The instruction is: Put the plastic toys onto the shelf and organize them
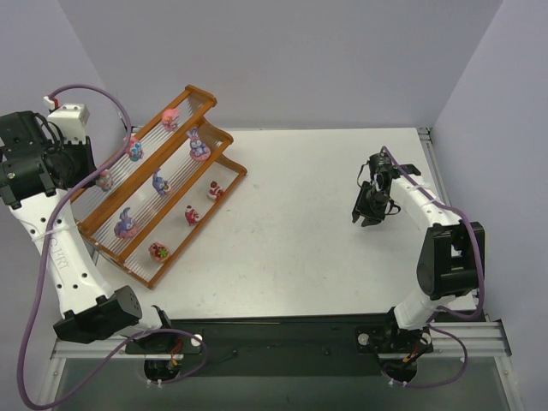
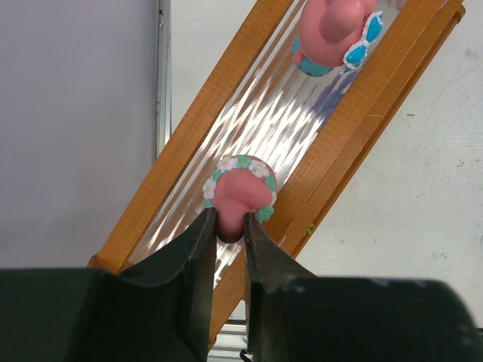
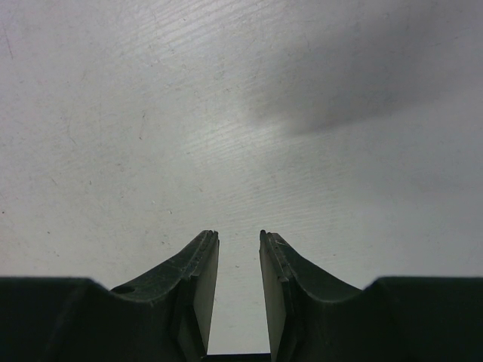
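L gripper (image 2: 230,228) clenched on pink flower-wreath figurine (image 2: 241,188), over top-tier rods of shelf (image 2: 198,113). Prob. light, hard, slick plastic; narrow lower end looks the best pinch pt. R gripper (image 3: 238,245) parted, empty, above table (image 3: 226,113).

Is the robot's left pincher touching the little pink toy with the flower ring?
Touching. Left wrist view shows the left gripper pinching the pink flower-ringed plastic toy.

A white table (image 1: 325,223) stands between pale grey walls (image 1: 300,51), a metal rail (image 1: 492,336) along its near edge.
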You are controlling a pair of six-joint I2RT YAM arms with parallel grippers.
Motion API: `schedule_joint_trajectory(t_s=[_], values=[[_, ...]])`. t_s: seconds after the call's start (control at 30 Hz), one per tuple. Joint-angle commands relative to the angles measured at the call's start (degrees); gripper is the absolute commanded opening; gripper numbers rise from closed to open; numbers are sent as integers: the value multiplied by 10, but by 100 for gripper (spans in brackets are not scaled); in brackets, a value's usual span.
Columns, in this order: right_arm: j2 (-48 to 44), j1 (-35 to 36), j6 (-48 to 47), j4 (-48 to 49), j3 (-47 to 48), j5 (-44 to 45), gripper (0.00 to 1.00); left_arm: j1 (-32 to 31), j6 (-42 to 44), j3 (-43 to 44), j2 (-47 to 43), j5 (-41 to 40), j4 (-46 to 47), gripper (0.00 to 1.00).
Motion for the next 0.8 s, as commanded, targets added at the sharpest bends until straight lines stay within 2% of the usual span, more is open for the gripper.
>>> schedule_joint_trajectory(t_s=[0.0, 0.2, 0.3, 0.5, 0.67, 0.77], values=[[3, 5, -4, -30, 8, 13, 30, 5, 11, 18, 1, 8, -9, 32], [4, 8, -5, -30, 6, 17, 29, 5, 8, 22, 4, 6, -9, 53], [4, 9, -6, -30, 6, 17, 29, 5, 6, 27, 3, 1, -7, 55], [5, 10, -8, -29, 6, 16, 29, 6, 4, 35, -8, 4, -3, 66], [5, 11, -7, -30, 7, 15, 30, 5, 0, 60, -20, 6, -5, 83], [4, 13, -8, -30, 6, 15, 34, 5, -4, 71, -36, 8, -2, 92]])
